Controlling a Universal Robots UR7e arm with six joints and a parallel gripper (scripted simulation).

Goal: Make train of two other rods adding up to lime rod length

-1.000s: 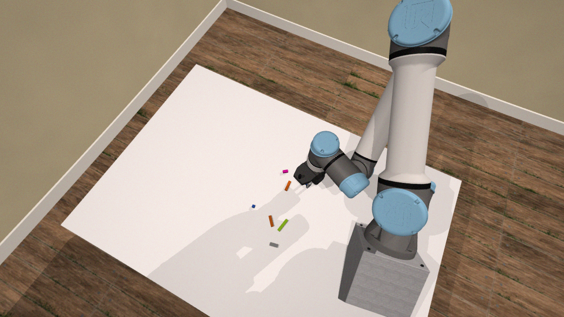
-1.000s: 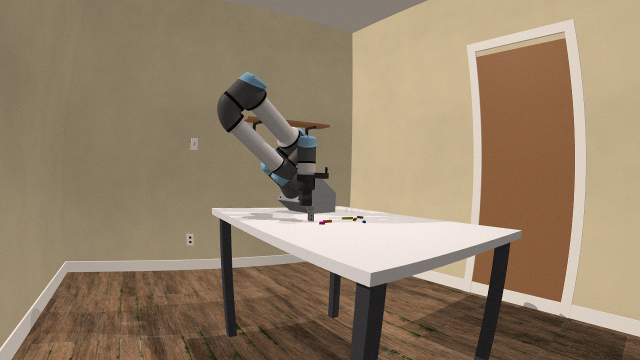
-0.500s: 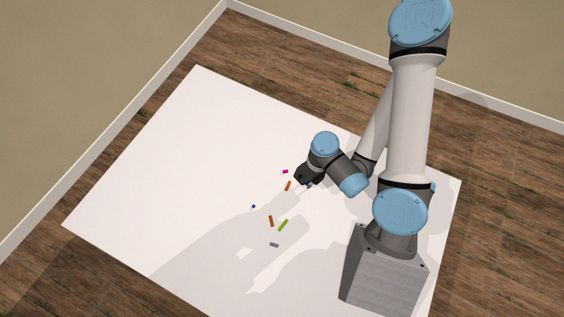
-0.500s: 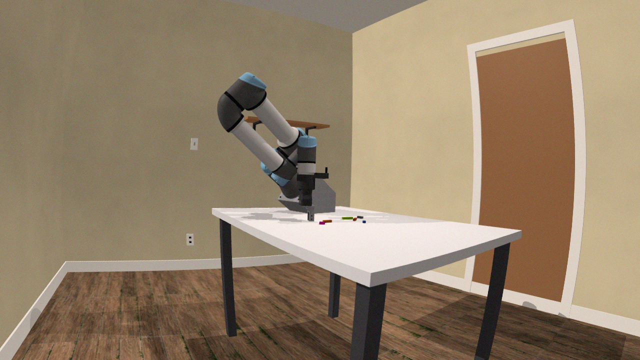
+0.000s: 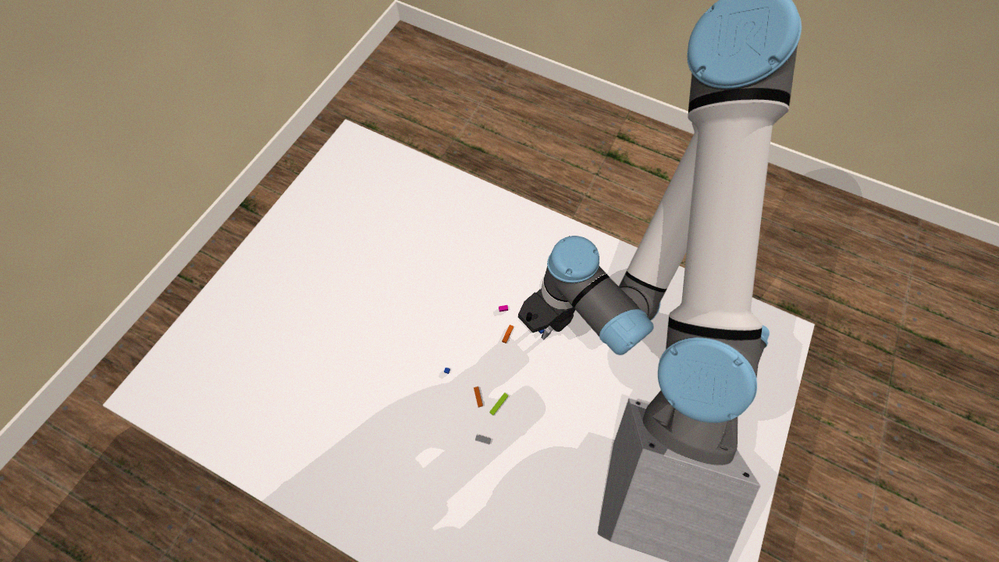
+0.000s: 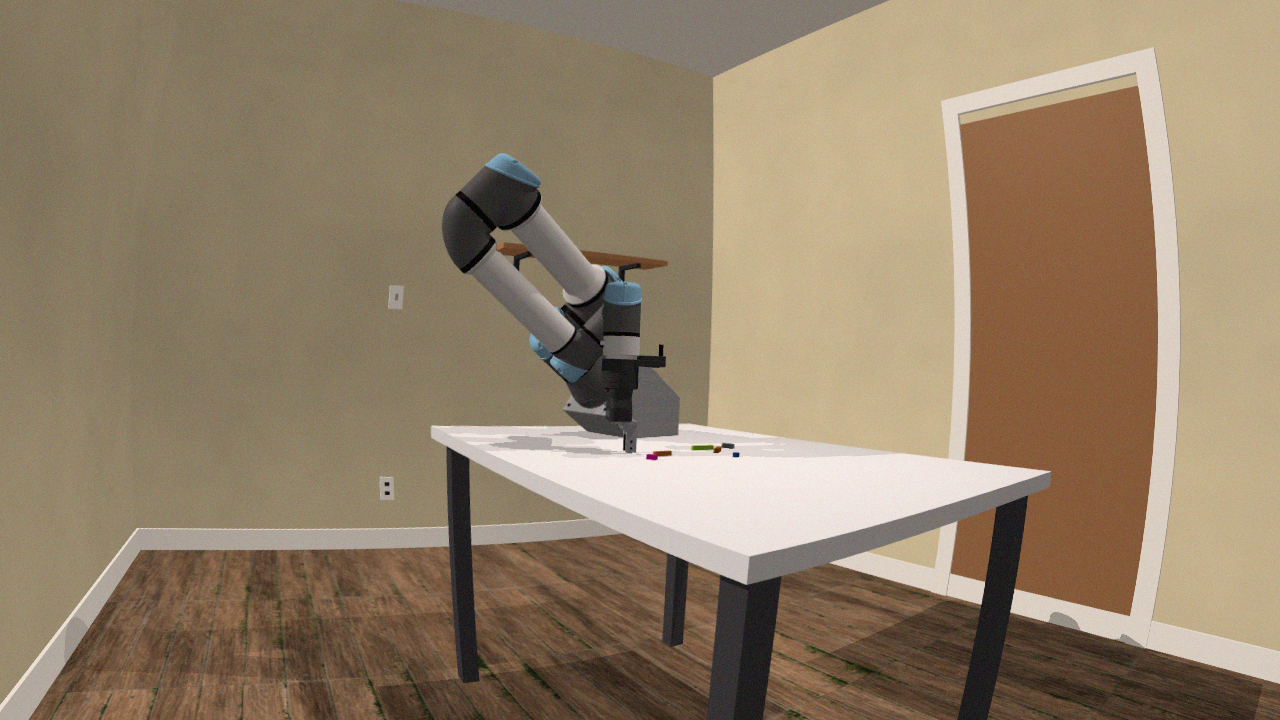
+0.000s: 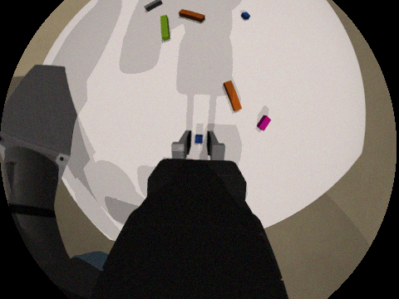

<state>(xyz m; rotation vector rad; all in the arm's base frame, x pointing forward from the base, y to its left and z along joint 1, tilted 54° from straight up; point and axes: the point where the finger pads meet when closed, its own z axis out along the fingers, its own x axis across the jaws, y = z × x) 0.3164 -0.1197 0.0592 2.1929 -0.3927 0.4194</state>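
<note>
Well apart from the lime rod (image 5: pixel 499 403) (image 6: pixel 702 447) (image 7: pixel 165 27), over the white table (image 5: pixel 279 279) (image 6: pixel 850 501) (image 7: pixel 307 174), I see the claw (image 5: pixel 542 334) (image 6: pixel 630 445) (image 7: pixel 199 138) pointing down, fingers part-way spread and pinching nothing. One orange rod (image 5: pixel 478 396) (image 6: pixel 716 449) (image 7: pixel 191 16) lies just beside the lime; another orange rod (image 5: pixel 507 334) (image 6: pixel 662 453) (image 7: pixel 232 95) lies farther from it, towards the claw. Either should feel light and stiff, best gripped mid-length across its narrow sides. The grey rod (image 5: pixel 483 439) (image 6: pixel 727 445) (image 7: pixel 153 5) is near the lime, the magenta rod (image 5: pixel 503 307) (image 6: pixel 651 456) (image 7: pixel 263 123) well away. Smallest are a loose blue cube (image 5: pixel 446 370) (image 6: pixel 735 454) (image 7: pixel 245 16), apart from the lime, and the blue cube between the fingers (image 5: pixel 541 331), farther off; it seems untouched, though contact is hard to judge. That featherweight could skid or twist, so I'd take opposite faces squarely, low down. Blue plus orange would match the lime.

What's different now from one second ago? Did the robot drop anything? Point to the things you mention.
The gripper (image 5: pixel 542 332) (image 6: pixel 630 445) (image 7: pixel 199 138) spread its fingers apart, so it seems to have let go of the little blue block (image 7: pixel 199 139), which sits between them with a gap on each side. The arm (image 5: pixel 730 209) (image 6: pixel 528 300) and the pink block (image 5: pixel 503 307) (image 6: pixel 651 456) (image 7: pixel 263 123) look just as they were.
</note>
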